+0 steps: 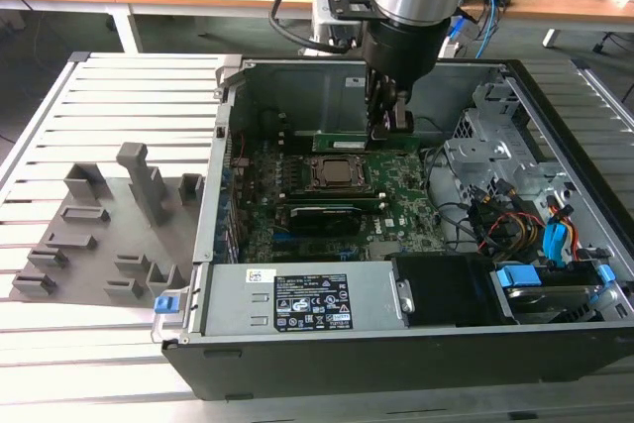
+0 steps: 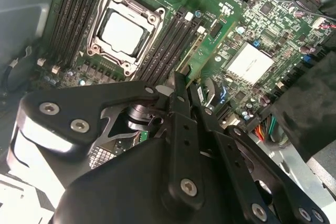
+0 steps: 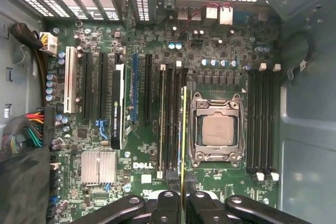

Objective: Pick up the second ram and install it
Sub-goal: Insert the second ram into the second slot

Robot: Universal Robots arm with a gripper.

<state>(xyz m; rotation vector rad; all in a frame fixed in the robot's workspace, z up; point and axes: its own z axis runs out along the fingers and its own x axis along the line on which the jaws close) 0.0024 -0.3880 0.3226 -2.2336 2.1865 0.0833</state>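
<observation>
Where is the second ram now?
In the first wrist view, the second ram stands on edge beside the processor socket, over the memory slots, held by the claw.

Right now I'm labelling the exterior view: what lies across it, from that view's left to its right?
Grey plastic holder tray → green motherboard → red and yellow cable bundle → blue drive latch.

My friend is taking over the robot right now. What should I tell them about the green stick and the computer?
Gripper: shut on the second ram, seen edge-on in the first wrist view.
Where: the arm is down inside the open computer case. The ram stands upright over the memory slots on the motherboard, right beside the processor socket.
Done: the ram has been picked up and brought to the slots.
Left: I cannot tell if it is fully pushed in; the gripper has not let go.
The grey holder tray sits outside the case.
</observation>
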